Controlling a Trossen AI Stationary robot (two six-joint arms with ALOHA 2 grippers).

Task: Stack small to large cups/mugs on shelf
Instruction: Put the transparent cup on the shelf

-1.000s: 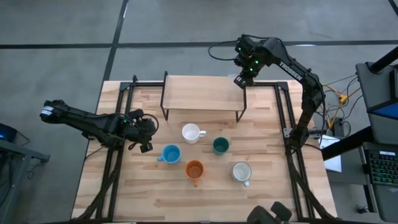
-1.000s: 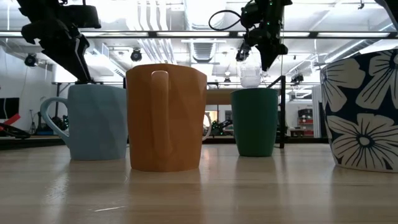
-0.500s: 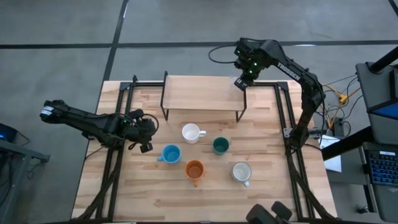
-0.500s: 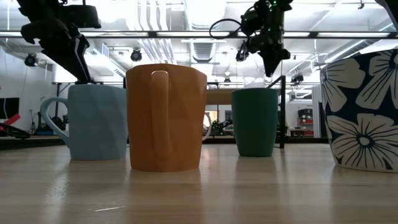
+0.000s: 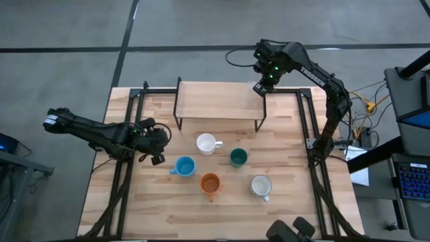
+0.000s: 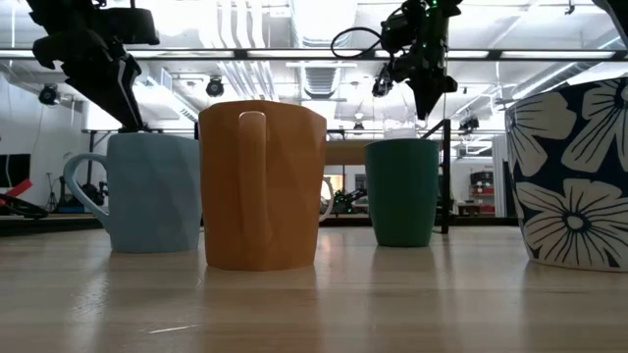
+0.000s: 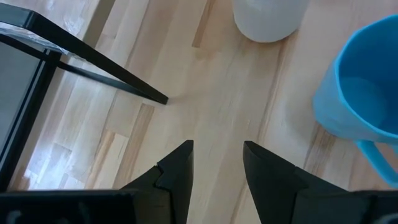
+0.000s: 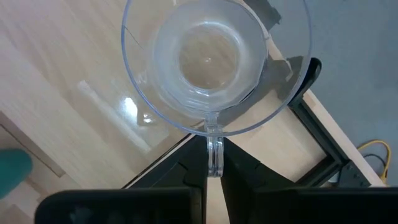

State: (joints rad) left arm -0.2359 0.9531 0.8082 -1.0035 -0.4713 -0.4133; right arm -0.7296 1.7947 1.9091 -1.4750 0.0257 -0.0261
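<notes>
Cups first: we are seeing a tiny clear glass (image 8: 214, 62), empty, pinched by its little handle between the closed fingers of the right gripper (image 5: 259, 88), sitting over the far right corner of the shelf (image 5: 218, 101); we cannot tell whether its base is touching the board. Five mugs are standing upright on the tabletop (image 5: 168, 215) in front of the shelf, all looking empty from above: white mug (image 5: 207, 144) nearest the shelf, dark teal-green cup (image 5: 238, 157) just to its right, light blue mug (image 5: 183, 166) to its near left, orange mug (image 5: 210, 183) nearer the front edge, greyish-white patterned mug (image 5: 261, 186) to the right of it. None of them are touching each other. The shelf top is carrying nothing apart from that corner. The left gripper (image 5: 157, 152) is waiting well above the left side of the table, just beside the light blue mug, fingers parted and gripping nothing; its wrist camera is showing bare wood between them, a black shelf leg (image 7: 106, 65), and the blue and white mugs ahead. In the low view the orange and teal cups are blocking most of the shelf.
</notes>
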